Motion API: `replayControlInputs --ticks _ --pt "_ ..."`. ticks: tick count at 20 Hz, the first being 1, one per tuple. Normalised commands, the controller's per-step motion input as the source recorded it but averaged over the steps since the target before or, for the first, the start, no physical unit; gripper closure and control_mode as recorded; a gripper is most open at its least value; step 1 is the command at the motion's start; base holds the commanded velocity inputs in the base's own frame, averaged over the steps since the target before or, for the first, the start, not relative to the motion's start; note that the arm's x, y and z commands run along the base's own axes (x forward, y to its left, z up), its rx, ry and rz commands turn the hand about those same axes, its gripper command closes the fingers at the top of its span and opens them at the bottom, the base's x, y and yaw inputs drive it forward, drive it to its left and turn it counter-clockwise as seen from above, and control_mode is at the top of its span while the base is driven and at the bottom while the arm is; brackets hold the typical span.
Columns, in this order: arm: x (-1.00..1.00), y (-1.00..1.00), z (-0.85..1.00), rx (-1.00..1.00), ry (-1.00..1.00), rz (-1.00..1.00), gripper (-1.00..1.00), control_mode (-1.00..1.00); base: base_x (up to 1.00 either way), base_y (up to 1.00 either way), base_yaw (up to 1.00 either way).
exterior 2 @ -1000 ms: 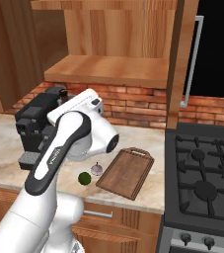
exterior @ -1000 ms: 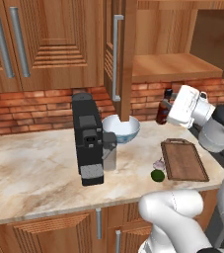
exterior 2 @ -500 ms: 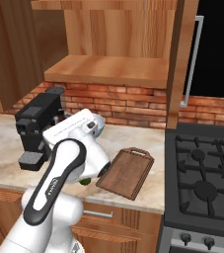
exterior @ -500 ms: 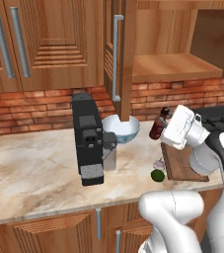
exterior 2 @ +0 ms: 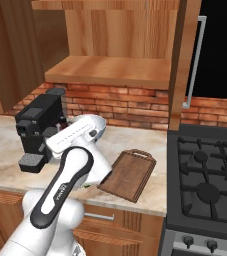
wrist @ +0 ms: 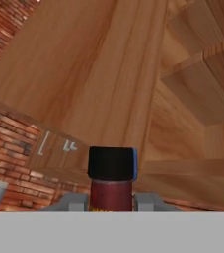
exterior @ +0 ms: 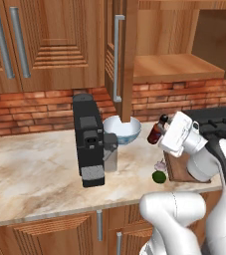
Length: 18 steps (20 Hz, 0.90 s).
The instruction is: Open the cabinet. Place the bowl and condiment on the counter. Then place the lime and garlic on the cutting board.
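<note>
The coffee machine [exterior: 90, 142] stands on the counter [exterior: 30, 169] and serves as the marker for everything else. Just to its right, against the brick wall, sits the bowl [exterior: 122, 129], pale blue-white and upright, touching the counter. Further right of the machine the gripper [exterior: 160, 135] hangs above the counter with its fingers clamped on the condiment [exterior: 158, 131], the dark red-brown bottle; in the hand view the two fingers press its sides below the black cap [wrist: 111, 163] (the bottle's base is hidden by the hand, so whether it touches the stone cannot be told). Low to the right of the machine, near the counter's front edge, lies the lime [exterior: 158, 176], with the garlic [exterior: 159, 165] just behind it. Both are beside the left edge of the cutting board [exterior 2: 130, 173], not on it. Above and right of the machine, the cabinet [exterior: 129, 55] stands open, its shelf [exterior 2: 110, 71] bare.
</note>
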Motion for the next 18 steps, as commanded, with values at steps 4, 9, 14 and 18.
replayControlInputs --ticks 4,9,14,18 --pt "0.25 0.06 -0.28 -0.03 -0.06 0.02 1.0 -1.0 0.0 0.0 0.0" --pt "0.31 0.13 -0.38 0.01 0.01 0.03 1.0 -1.0 0.0 0.0 0.0" --pt "0.27 0.09 -0.42 0.04 0.06 0.03 1.0 -1.0 0.0 0.0 0.0" --pt "0.25 0.07 -0.44 0.08 0.09 0.04 1.0 -1.0 0.0 0.0 0.0"
